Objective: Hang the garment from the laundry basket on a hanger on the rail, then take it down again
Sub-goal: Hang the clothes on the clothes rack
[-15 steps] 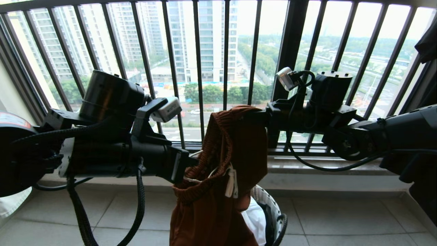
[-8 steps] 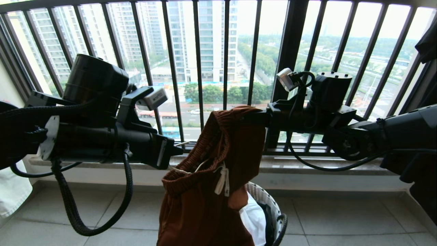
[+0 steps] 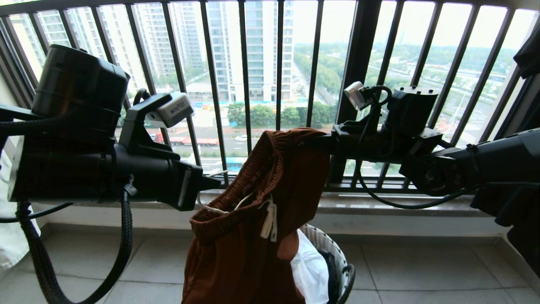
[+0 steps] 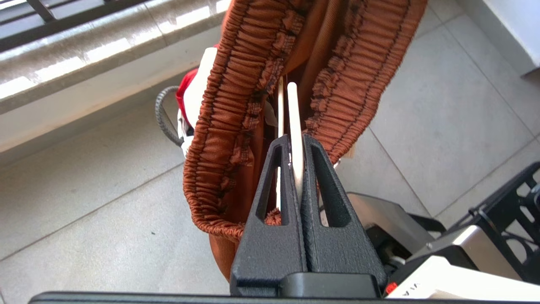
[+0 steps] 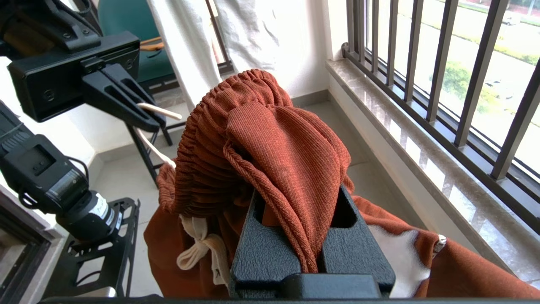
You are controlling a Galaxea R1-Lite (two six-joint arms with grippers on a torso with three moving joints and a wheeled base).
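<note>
Left gripper (image 4: pixel 296 145): jaws clamped on the hanger (image 4: pixel 294 122), whose cream wire runs into the waistband. Right gripper (image 5: pixel 314 249): closed on a waistband fold of the garment (image 3: pixel 253 228), which hangs above the laundry basket (image 3: pixel 337 257). Soft, light, limp; grip best at the ribbed elastic.

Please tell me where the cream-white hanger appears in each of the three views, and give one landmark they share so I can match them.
Head view: only a thin piece of the hanger shows, at the left gripper tip, left of the shorts.
Left wrist view: the hanger runs from the shut fingers into the waistband opening.
Right wrist view: the hanger sticks out of the left gripper, upper left.
Shared landmark: the ribbed waistband.
</note>
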